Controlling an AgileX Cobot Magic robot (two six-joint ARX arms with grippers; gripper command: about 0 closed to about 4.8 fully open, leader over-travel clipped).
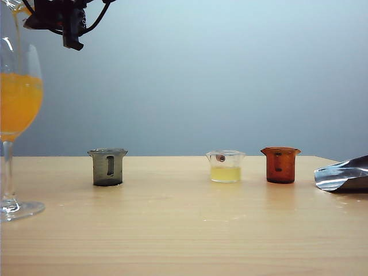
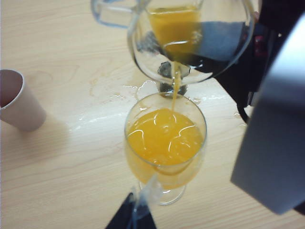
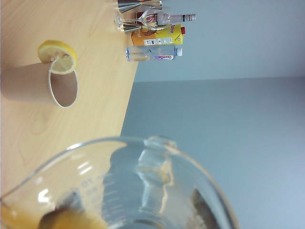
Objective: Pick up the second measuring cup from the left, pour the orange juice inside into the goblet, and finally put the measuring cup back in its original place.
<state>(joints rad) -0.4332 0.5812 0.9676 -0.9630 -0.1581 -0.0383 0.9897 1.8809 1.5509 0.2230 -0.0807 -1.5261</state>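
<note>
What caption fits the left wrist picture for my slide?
Tilted clear plastic measuring cup pours bright orange juice into the clear stemmed goblet.

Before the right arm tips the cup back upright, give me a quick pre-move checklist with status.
1. Stream of orange juice lands inside the goblet: ok.
2. Measuring cup emptied: not ok, juice is inside and pouring.
3. Right gripper grip on the measuring cup: ok, holding it.
4. Goblet headroom: ok, juice sits below the rim.
5. Table dry near the goblet: not ok, wet spill marks beside it.
6. Return spot between grey cup and pale yellow cup: ok, free.
7. Left gripper state: closed, empty.
</note>
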